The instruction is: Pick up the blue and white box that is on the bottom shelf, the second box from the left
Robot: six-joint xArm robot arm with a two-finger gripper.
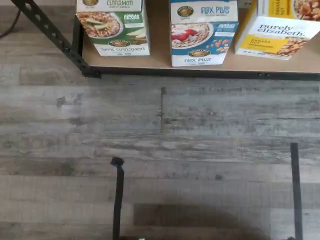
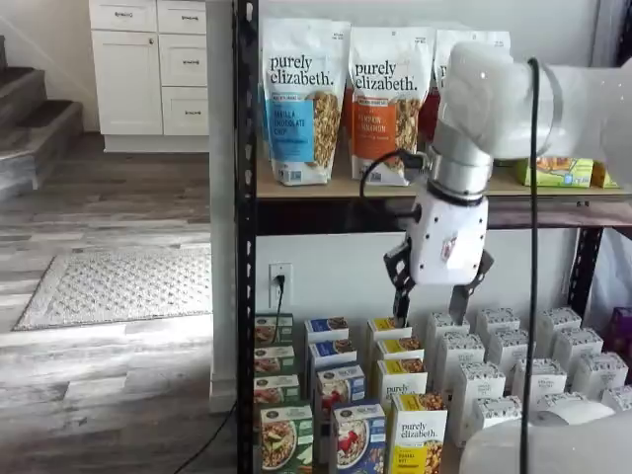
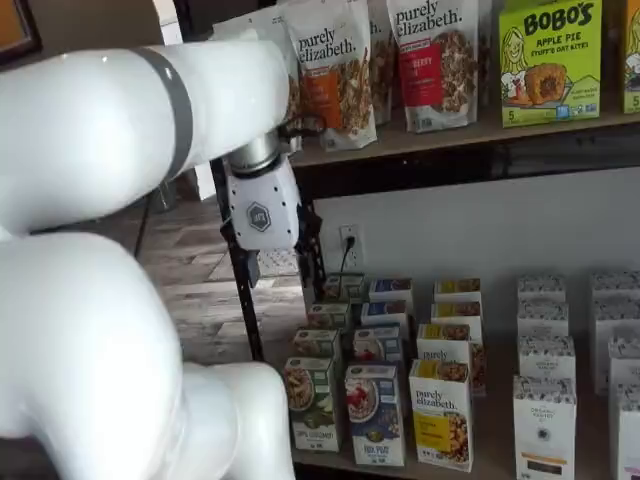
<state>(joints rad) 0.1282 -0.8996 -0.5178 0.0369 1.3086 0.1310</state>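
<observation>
Gripper (image 2: 432,293) hanging mid-air in front of the rack, white body with two black fingers (image 2: 401,279) spread wide, clear gap between, nothing held. Also visible in a shelf view (image 3: 280,262), in plain view below the big white arm (image 3: 110,130). Black cable (image 2: 534,247) running down beside it. Hovering well above the front row of boxes, no contact with anything.

Below and in front: blue and white box (image 2: 357,438) upright at the front edge of the bottom shelf (image 1: 200,71), Flax Plus print, cereal bowl with red berries on the face. Same box in the other shelf view (image 3: 376,414) and in the wrist view (image 1: 203,32). Untouched, well apart from the gripper.

Just beside it on one side: green-fronted Apple Cinnamon box (image 2: 285,439). On the other side: yellow purely elizabeth box (image 2: 419,433), slightly angled in the wrist view (image 1: 280,30). Narrow gaps between all three, none touching as far as can be told.

More rows of same-type boxes stacked back behind them. White boxes (image 2: 509,370) filling the rest of the tier.

Upper shelf: purely elizabeth granola bags (image 2: 301,99), green Bobo's apple pie box (image 3: 549,62).

Grey wood-plank floor (image 1: 160,140) in front of the rack, black tape strips (image 1: 118,195) on it.
</observation>
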